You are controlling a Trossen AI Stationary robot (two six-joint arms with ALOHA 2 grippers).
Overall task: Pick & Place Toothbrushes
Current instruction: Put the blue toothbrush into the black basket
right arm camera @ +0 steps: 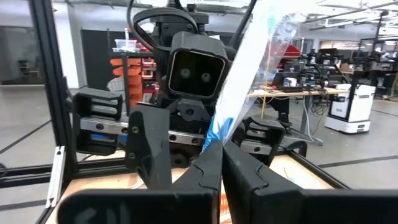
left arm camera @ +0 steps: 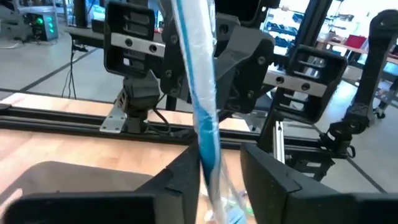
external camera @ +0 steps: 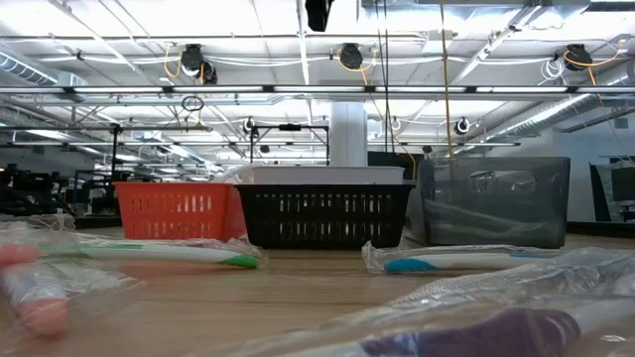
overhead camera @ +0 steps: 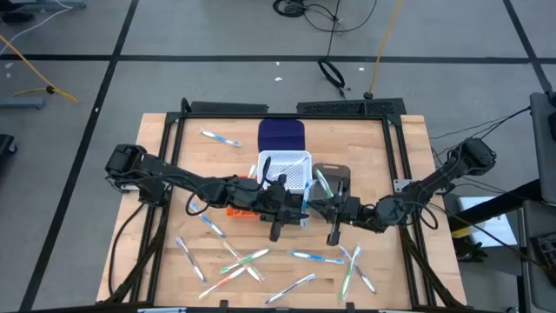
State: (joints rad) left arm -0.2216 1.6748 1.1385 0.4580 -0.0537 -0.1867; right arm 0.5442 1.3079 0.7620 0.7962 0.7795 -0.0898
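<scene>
A toothbrush (left arm camera: 200,93) in a clear wrapper, white with a blue accent, stands nearly upright in the air over the table's middle (overhead camera: 306,200). My right gripper (right arm camera: 216,144) is shut on it. My left gripper (left arm camera: 221,165) faces it from the table's left. It is open, one finger on either side of the wrapped handle, which runs close along one finger (left arm camera: 189,171). I cannot tell if they touch. Several other wrapped toothbrushes (overhead camera: 248,261) lie flat on the near half of the table, and one (overhead camera: 221,137) lies at the far left. My right gripper pinches the wrapped toothbrush between its two fingertips at a blue part of the handle (right arm camera: 217,127). The fingers come in roughly level from the table's right and lie across the handle. The toothbrush is clear of the table and slants upward from the fingers.
Behind the grippers stand a white bin (overhead camera: 287,167), a dark blue bin (overhead camera: 282,135) and a grey bin (overhead camera: 337,178) with a toothbrush inside. An orange bin (overhead camera: 236,209) sits under my left arm. A black frame (overhead camera: 395,156) rims the wooden table.
</scene>
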